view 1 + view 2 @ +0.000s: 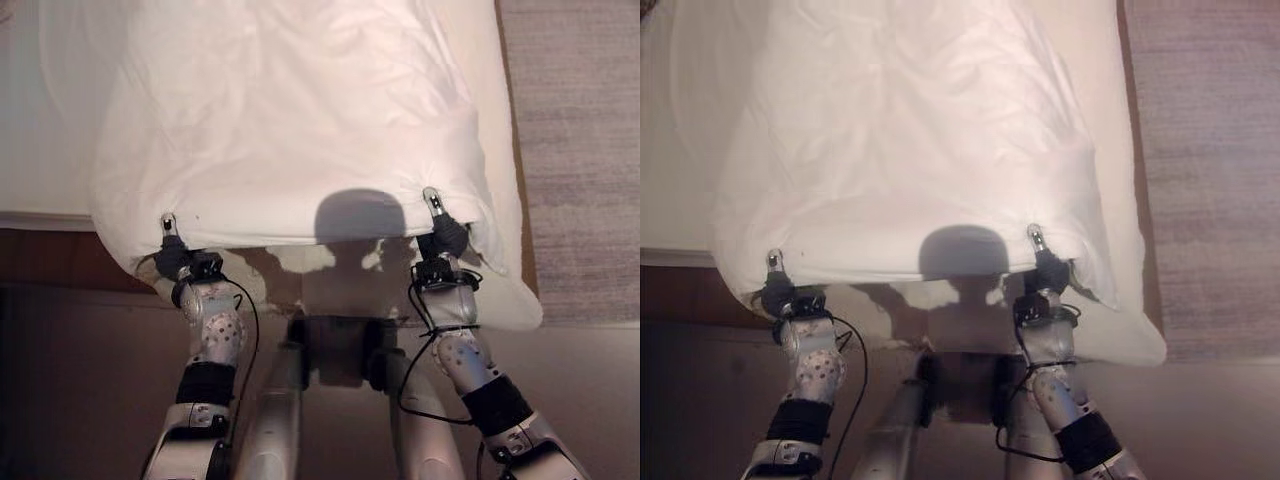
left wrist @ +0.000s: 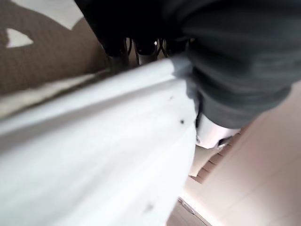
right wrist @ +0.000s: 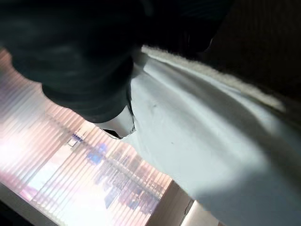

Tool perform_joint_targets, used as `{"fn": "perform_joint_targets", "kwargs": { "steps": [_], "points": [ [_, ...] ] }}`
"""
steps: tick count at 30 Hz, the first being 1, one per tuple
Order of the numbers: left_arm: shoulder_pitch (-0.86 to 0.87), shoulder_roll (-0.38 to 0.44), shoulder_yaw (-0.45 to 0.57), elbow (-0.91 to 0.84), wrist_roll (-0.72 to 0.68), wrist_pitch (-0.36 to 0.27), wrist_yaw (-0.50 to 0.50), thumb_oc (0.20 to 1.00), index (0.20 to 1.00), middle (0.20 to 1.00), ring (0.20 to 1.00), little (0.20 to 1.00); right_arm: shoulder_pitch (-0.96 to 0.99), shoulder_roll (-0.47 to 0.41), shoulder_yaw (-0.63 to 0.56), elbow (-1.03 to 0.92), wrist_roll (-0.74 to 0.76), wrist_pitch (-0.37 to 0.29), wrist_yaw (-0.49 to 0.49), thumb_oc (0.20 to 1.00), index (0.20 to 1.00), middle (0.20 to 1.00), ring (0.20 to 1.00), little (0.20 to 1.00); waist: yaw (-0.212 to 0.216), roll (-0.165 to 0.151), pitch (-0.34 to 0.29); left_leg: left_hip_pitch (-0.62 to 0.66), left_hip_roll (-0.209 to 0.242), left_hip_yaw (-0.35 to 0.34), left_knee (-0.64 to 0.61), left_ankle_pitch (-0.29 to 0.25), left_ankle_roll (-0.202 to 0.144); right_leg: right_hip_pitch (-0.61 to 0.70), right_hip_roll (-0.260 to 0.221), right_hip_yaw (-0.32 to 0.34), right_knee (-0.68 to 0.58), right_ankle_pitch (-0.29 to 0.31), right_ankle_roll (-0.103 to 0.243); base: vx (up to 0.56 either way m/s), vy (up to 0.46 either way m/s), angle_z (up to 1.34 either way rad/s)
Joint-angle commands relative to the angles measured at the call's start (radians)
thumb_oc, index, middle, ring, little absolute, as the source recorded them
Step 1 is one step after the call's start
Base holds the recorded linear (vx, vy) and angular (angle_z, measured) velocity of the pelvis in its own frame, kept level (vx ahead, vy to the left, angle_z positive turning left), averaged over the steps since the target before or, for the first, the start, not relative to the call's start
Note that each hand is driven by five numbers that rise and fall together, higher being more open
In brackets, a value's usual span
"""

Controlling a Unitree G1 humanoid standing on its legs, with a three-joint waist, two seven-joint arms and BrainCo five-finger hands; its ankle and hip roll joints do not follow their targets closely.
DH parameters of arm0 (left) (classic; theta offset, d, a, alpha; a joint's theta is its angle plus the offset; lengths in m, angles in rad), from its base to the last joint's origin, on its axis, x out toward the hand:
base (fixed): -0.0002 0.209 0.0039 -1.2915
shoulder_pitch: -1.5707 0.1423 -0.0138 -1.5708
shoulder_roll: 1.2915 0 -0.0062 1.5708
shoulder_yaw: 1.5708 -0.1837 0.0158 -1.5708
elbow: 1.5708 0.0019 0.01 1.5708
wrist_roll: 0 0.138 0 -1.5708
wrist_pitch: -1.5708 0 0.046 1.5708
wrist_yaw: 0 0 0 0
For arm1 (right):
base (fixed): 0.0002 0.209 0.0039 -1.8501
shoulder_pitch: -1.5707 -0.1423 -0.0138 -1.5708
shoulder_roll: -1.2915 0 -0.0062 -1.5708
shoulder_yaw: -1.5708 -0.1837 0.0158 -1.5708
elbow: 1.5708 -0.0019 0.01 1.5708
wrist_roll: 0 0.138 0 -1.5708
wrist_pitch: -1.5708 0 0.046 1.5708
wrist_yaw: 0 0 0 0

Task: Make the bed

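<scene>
A white duvet (image 1: 300, 110) spreads over the bed, and its near edge is held up in front of me. My left hand (image 1: 172, 256) pinches that edge near its left corner, with a finger over the top of the cloth. Near the right corner my right hand (image 1: 441, 236) grips the same edge the same way. The left wrist view has the white cloth (image 2: 117, 141) running out from under the dark cover (image 2: 225, 61). In the right wrist view the duvet (image 3: 202, 136) runs out from the hand there too.
The white bed sheet (image 1: 40, 150) lies bare at the left of the duvet. A grey rug (image 1: 580, 150) covers the floor to the right of the bed. Brown floor (image 1: 60, 380) lies at the bed's near end.
</scene>
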Motion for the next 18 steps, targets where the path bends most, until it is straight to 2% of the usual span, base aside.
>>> {"fn": "perform_joint_targets", "kwargs": {
  "steps": [1,2,3,4,5,6,7,8,9,10,11,12,13,14,15,16,17,18],
  "points": [
    [0.059,0.125,0.152,-0.091,0.049,-0.140,0.012,0.200,0.200,0.200,0.200,0.200,0.077,-0.068,-0.213,-0.062,-0.024,-0.141,-0.019,0.200,0.200,0.200,0.200,0.200,-0.012,-0.004,-0.066,0.073,-0.006,-0.023,-0.152,0.152,0.018,0.058,-0.057,0.088,-0.089,0.068,0.162,-0.05,0.482,0.01],
    [0.060,0.125,0.152,-0.091,0.048,-0.141,0.011,0.200,0.200,0.200,0.200,0.200,0.077,-0.068,-0.214,-0.063,-0.025,-0.141,-0.019,0.200,0.200,0.200,0.200,0.200,-0.011,-0.004,-0.065,0.069,-0.008,-0.023,-0.143,0.147,0.020,0.058,-0.058,0.089,-0.090,0.069,0.164,-0.06,0.610,-0.05],
    [0.065,0.121,0.143,-0.118,-0.003,-0.177,-0.035,0.200,0.200,0.200,0.200,0.200,0.089,-0.075,-0.226,-0.057,-0.034,-0.133,-0.020,0.200,0.200,0.200,0.200,0.200,-0.020,0.004,-0.058,0.032,-0.061,0.014,-0.027,0.033,0.035,0.071,-0.122,0.118,-0.120,0.124,0.207,-0.04,0.452,-0.09],
    [0.064,0.121,0.143,-0.117,-0.006,-0.178,-0.038,0.200,0.200,0.200,0.200,0.200,0.089,-0.075,-0.227,-0.057,-0.035,-0.133,-0.020,0.200,0.200,0.200,0.200,0.200,-0.020,0.004,-0.061,0.024,-0.063,0.014,-0.023,0.035,0.037,0.066,-0.123,0.119,-0.123,0.129,0.208,-0.03,0.711,-0.10],
    [0.085,0.121,0.138,-0.130,-0.021,-0.170,-0.066,0.200,0.200,0.200,0.200,0.200,0.093,-0.066,-0.235,-0.058,-0.025,-0.129,-0.011,0.200,0.200,0.200,0.200,0.200,-0.017,0.009,-0.065,0.015,-0.104,0.034,0.023,-0.017,0.050,0.086,-0.160,0.135,-0.176,0.188,0.233,0.00,0.578,0.29],
    [0.109,0.125,0.140,-0.135,-0.019,-0.163,-0.073,0.200,0.200,0.200,0.200,0.200,0.107,-0.062,-0.249,-0.052,-0.024,-0.120,-0.005,0.200,0.200,0.200,0.200,0.200,-0.020,0.014,-0.075,-0.002,-0.146,0.057,0.077,-0.055,0.058,0.108,-0.199,0.157,-0.261,0.268,0.242,0.03,0.840,0.33],
    [0.106,0.133,0.129,-0.121,-0.038,-0.170,-0.085,0.200,0.200,0.200,0.200,0.200,0.108,-0.063,-0.246,-0.038,-0.051,-0.118,-0.021,0.200,0.200,0.200,0.200,0.200,-0.022,0.018,-0.089,-0.022,-0.186,0.092,0.096,-0.071,0.068,0.136,-0.241,0.154,-0.355,0.371,0.253,0.06,0.800,0.21],
    [0.129,0.141,0.131,-0.138,-0.044,-0.169,-0.101,0.200,0.200,0.200,0.200,0.200,0.105,-0.052,-0.242,-0.040,-0.043,-0.101,-0.014,0.200,0.200,0.200,0.200,0.200,-0.017,0.028,-0.106,-0.019,-0.197,0.110,0.095,-0.094,0.083,0.141,-0.263,0.141,-0.408,0.399,0.247,0.08,0.896,-0.38],
    [0.174,0.140,0.123,-0.156,-0.009,-0.155,-0.106,0.200,0.200,0.200,0.200,0.200,0.109,-0.029,-0.226,-0.036,-0.059,-0.097,-0.006,0.200,0.200,0.200,0.200,0.200,-0.004,0.041,-0.128,-0.013,-0.213,0.149,0.070,-0.087,0.104,0.160,-0.266,0.084,-0.482,0.442,0.236,0.06,0.628,-0.45],
    [0.174,0.140,0.123,-0.157,-0.008,-0.155,-0.105,0.200,0.200,0.200,0.200,0.200,0.110,-0.028,-0.226,-0.037,-0.059,-0.096,-0.007,0.200,0.200,0.200,0.200,0.200,-0.007,0.039,-0.132,-0.018,-0.218,0.148,0.067,-0.081,0.105,0.156,-0.271,0.083,-0.483,0.444,0.236,0.04,0.594,-0.54],
    [0.177,0.142,0.116,-0.154,0.000,-0.144,-0.104,0.200,0.200,0.200,0.200,0.200,0.122,-0.029,-0.222,-0.046,-0.057,-0.104,0.002,0.200,0.200,0.200,0.200,0.200,-0.016,0.041,-0.140,-0.007,-0.236,0.150,0.031,-0.063,0.109,0.163,-0.213,0.126,-0.449,0.375,0.218,-0.02,0.444,-0.55],
    [0.181,0.132,0.102,-0.183,-0.012,-0.136,-0.130,0.200,0.200,0.200,0.200,0.200,0.132,-0.034,-0.210,-0.052,-0.049,-0.097,0.010,0.200,0.200,0.200,0.200,0.200,-0.029,0.031,-0.144,0.004,-0.266,0.148,-0.032,-0.041,0.119,0.120,-0.105,0.160,-0.416,0.291,0.197,-0.01,0.435,-0.47],
    [0.183,0.132,0.102,-0.184,-0.011,-0.136,-0.130,0.200,0.200,0.200,0.200,0.200,0.133,-0.034,-0.210,-0.052,-0.049,-0.097,0.011,0.200,0.200,0.200,0.200,0.200,-0.028,0.030,-0.146,0.005,-0.265,0.148,-0.034,-0.041,0.118,0.115,-0.104,0.161,-0.408,0.285,0.196,-0.07,0.450,-0.29],
    [0.206,0.112,0.107,-0.201,-0.008,-0.130,-0.121,0.200,0.200,0.200,0.200,0.200,0.141,-0.029,-0.193,-0.058,-0.034,-0.091,0.042,0.200,0.200,0.200,0.200,0.200,-0.025,0.013,-0.138,0.029,-0.287,0.168,-0.105,-0.012,0.118,0.077,0.015,0.098,-0.341,0.223,0.173,-0.04,0.201,-0.10],
    [0.206,0.112,0.107,-0.201,-0.008,-0.130,-0.121,0.200,0.200,0.200,0.200,0.200,0.141,-0.029,-0.193,-0.058,-0.034,-0.091,0.042,0.200,0.200,0.200,0.200,0.200,-0.025,0.012,-0.140,0.028,-0.288,0.168,-0.106,-0.011,0.118,0.075,0.015,0.098,-0.340,0.223,0.174,-0.06,0.319,-0.21],
    [0.214,0.107,0.110,-0.206,0.003,-0.111,-0.109,0.200,0.200,0.200,0.200,0.200,0.157,-0.028,-0.177,-0.065,-0.018,-0.095,0.060,0.200,0.200,0.200,0.200,0.200,-0.029,0.000,-0.142,0.061,-0.300,0.177,-0.177,0.013,0.120,0.075,0.098,0.076,-0.278,0.169,0.157,-0.02,0.141,-0.28],
    [0.222,0.105,0.105,-0.216,0.008,-0.106,-0.108,0.200,0.200,0.200,0.200,0.200,0.169,-0.027,-0.172,-0.073,-0.010,-0.091,0.067,0.200,0.200,0.200,0.200,0.200,-0.029,-0.011,-0.144,0.071,-0.308,0.180,-0.195,0.024,0.122,0.091,0.125,0.067,-0.256,0.147,0.150,-0.03,0.141,-0.22],
    [0.222,0.105,0.105,-0.217,0.008,-0.106,-0.108,0.200,0.200,0.200,0.200,0.200,0.169,-0.027,-0.172,-0.074,-0.010,-0.091,0.067,0.200,0.200,0.200,0.200,0.200,-0.029,-0.012,-0.147,0.070,-0.309,0.181,-0.199,0.029,0.122,0.088,0.125,0.067,-0.256,0.150,0.150,-0.07,0.090,0.07]
  ]
}}
